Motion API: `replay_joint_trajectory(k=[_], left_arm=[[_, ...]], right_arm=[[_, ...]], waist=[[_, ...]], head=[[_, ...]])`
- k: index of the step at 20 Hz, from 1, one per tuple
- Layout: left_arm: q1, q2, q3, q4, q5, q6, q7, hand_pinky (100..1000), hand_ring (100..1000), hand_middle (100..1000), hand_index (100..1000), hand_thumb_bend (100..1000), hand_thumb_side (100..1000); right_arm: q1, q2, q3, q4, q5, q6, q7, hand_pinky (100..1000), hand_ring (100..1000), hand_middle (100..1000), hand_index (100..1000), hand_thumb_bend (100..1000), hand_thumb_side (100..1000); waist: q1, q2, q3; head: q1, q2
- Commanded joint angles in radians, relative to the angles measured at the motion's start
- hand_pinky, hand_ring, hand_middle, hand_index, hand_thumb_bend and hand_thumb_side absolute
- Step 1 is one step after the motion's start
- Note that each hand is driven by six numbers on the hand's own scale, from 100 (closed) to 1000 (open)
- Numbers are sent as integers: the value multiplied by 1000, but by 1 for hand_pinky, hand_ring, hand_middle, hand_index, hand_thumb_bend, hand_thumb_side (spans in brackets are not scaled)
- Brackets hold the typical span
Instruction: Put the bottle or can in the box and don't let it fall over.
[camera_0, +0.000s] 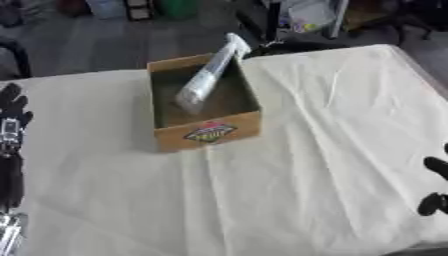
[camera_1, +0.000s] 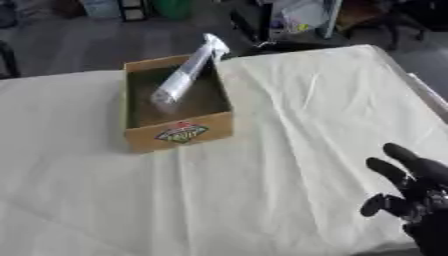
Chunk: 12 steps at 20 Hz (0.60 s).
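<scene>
Bottle-wise, neither hand holds anything: the right hand (camera_1: 416, 192) hangs low and right of the box (camera_1: 178, 131), fingers spread and empty, and the left hand (camera_0: 12, 117) rests open well left of it. Up and left from the right hand, the white bottle (camera_1: 181, 75) lies inside the box, tilted, its base on the floor and its long axis leaning against the far rim, nozzle poking out. Bare cloth-covered table (camera_1: 289, 145) surrounds the box.

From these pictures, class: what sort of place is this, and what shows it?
Probably a workshop or lab. A table draped in white cloth holds only a cardboard box with a spray bottle leaning inside, and cluttered gear stands on the bare floor behind.
</scene>
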Motion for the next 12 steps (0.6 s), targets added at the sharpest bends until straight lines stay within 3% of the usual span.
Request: replay_joint_trajectory(k=[1,4,7,9,12], left_arm=[[21,-51,51,-21,-66,-15,10,1000,1000,1000,936,100,888],[71,-96,108,-21,-94,-5,78,1000,1000,1000,928,100,895],[112,-111,181,-21,-50,39,213,1000,1000,1000,924,100,916],[156,-114,230,-21,-4,69,318,1000,1000,1000,923,100,926],[246,-116,301,-6,83,96,485,1000,1000,1000,921,100,942]], right_arm=[[9,-15,-20,-24,11,-16,20,722,1000,1000,950,100,470],[33,-16,-37,-24,23,-39,29,730,1000,1000,954,100,470],[75,-22,-71,-24,34,-95,33,753,1000,1000,965,100,470],[134,-14,-126,-24,52,-166,28,763,1000,1000,966,100,470],[254,36,-260,-24,126,-302,-34,762,1000,1000,961,100,470]], waist=[[-4,-18,7],[-3,-34,19],[-2,-52,29],[-5,-62,31],[-6,-77,33]], head=[[7,26],[0,43],[-5,60],[-9,62],[-8,62]])
